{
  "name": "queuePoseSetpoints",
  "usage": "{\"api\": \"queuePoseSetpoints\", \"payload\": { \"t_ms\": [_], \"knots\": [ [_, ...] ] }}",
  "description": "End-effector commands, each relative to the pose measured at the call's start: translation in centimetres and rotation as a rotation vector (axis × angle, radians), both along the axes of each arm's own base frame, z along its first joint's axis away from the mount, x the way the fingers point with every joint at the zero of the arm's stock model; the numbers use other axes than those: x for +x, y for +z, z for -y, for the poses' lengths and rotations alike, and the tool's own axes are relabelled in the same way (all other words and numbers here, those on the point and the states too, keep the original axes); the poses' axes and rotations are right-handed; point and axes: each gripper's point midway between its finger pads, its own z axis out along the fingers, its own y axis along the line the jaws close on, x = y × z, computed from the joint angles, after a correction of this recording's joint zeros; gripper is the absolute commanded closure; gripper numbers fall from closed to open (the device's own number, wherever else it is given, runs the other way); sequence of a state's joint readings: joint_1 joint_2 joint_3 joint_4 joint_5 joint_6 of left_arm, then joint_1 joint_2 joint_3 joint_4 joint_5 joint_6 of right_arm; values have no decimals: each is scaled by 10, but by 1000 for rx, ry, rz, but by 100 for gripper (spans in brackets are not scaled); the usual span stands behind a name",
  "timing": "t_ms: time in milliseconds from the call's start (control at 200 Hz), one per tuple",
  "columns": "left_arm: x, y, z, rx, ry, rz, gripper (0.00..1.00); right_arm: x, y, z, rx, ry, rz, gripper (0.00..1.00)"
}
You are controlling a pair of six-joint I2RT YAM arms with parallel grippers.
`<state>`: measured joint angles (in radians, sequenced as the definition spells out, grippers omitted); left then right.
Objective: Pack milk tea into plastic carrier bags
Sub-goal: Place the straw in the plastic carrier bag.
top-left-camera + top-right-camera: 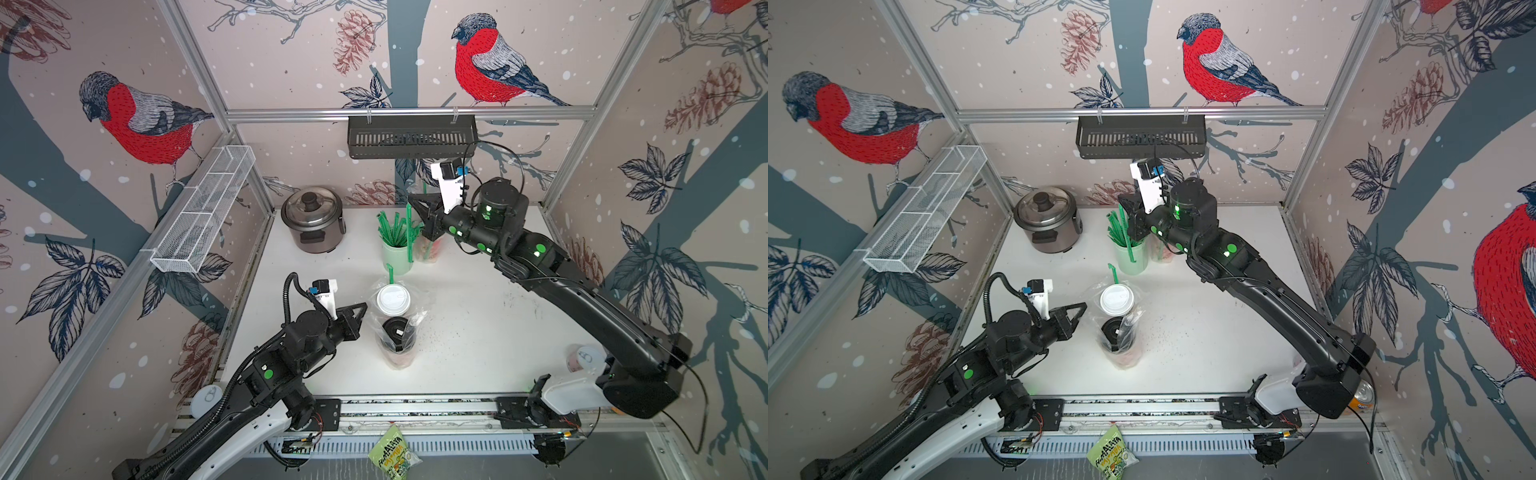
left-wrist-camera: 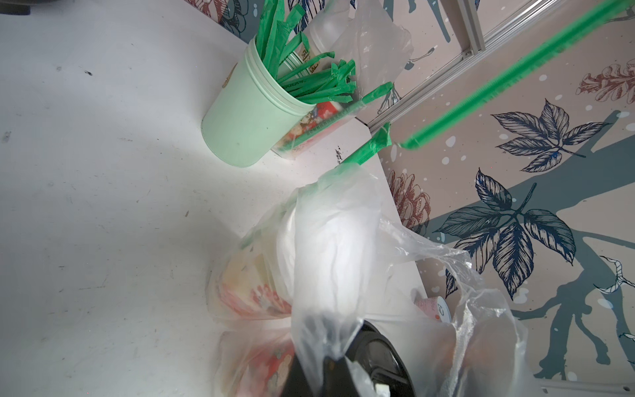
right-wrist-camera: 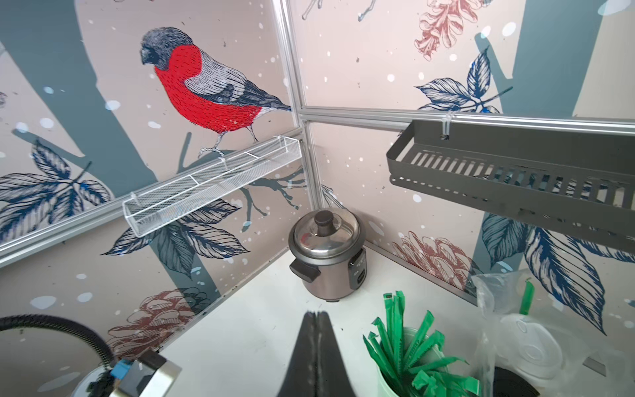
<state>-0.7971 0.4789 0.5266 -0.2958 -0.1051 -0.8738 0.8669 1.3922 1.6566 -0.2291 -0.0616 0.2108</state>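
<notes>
Table (image 1: 478, 332) fills the middle of both top views. Right arm (image 1: 582, 299) runs from lower right to upper centre, and left arm (image 1: 266, 374) sits lower left. Cooker (image 1: 313, 220) is upper left on the table.

Front bag (image 1: 419, 318) stands centre frame and holds a white-lid cup (image 1: 392, 298) and a black-lid cup (image 1: 397, 330), both upright. Back bag (image 2: 374, 48), with a red-print cup (image 2: 318, 117) inside, stands upper centre, just beside the straw cup (image 1: 397, 255).

Left gripper (image 2: 329, 359): I read it as pinched on front-bag film. Right gripper (image 3: 315, 314): fingers pressed together, a green straw between them.
</notes>
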Motion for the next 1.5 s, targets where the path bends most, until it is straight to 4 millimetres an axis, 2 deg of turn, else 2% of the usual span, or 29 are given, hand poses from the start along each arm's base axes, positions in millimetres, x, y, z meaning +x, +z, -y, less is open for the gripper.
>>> {"api": "queuePoseSetpoints", "payload": {
  "t_ms": [0,130,180,210,430,630,876,1296,1496],
  "knots": [
    [0,13,5,-8,-29,44,100,-27,16,1,71,68,8,100],
    [-3,14,9,7,-66,56,100,-61,22,1,144,157,-13,100],
    [-4,14,11,14,-82,62,100,-69,15,-7,145,186,-38,100],
    [-4,15,12,17,-91,65,100,-80,22,-1,167,202,-31,100],
    [-9,19,17,31,-142,89,100,-111,13,-9,200,257,-68,100],
    [-12,22,22,29,-175,102,100,-126,3,-14,230,282,-98,100],
    [-14,26,24,18,-191,114,100,-133,-8,-14,222,274,-120,100],
    [-14,25,26,20,-201,113,100,-151,-45,-22,191,303,-210,100],
    [-13,26,27,16,-202,113,100,-160,-47,-21,188,321,-229,100]
  ]
}}
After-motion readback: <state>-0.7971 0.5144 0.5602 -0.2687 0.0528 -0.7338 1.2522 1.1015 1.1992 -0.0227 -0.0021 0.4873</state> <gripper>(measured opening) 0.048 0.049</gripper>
